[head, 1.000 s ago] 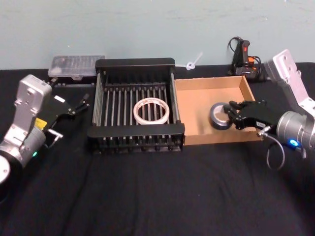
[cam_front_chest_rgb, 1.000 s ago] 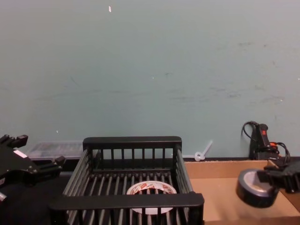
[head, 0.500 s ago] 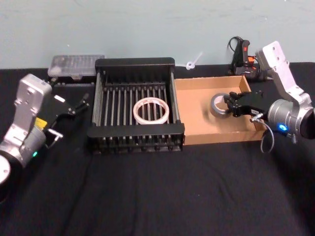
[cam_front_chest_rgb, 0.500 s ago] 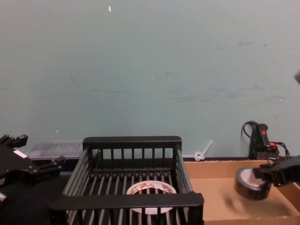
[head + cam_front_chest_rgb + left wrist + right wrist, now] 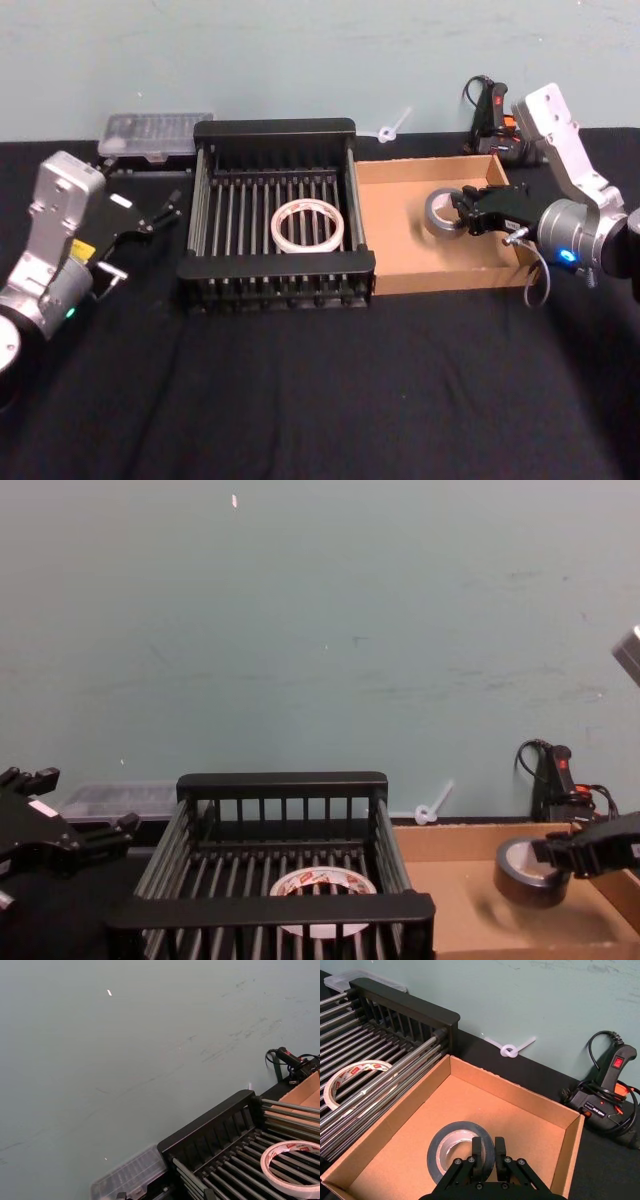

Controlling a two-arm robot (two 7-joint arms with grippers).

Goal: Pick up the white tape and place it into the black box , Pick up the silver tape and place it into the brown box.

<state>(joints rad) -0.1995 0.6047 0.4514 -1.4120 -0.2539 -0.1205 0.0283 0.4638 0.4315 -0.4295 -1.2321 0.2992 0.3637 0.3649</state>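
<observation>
The black box (image 5: 275, 262) stands on the dark surface (image 5: 320, 390) with the white tape (image 5: 308, 224) lying flat on its slatted floor. Just beside it, the brown box (image 5: 390, 245) holds the silver tape (image 5: 461, 1151), tilted and low over the cardboard. The right gripper (image 5: 486, 1159) pinches that roll's wall, its fingers (image 5: 478, 1151) pressed on the rim. The roll looks stiff, fairly light and smooth-sided, so a pinch through the wall, one finger in the hole, suits it best. The left gripper (image 5: 150, 217) hangs idle left of the crate, fingers spread.
</observation>
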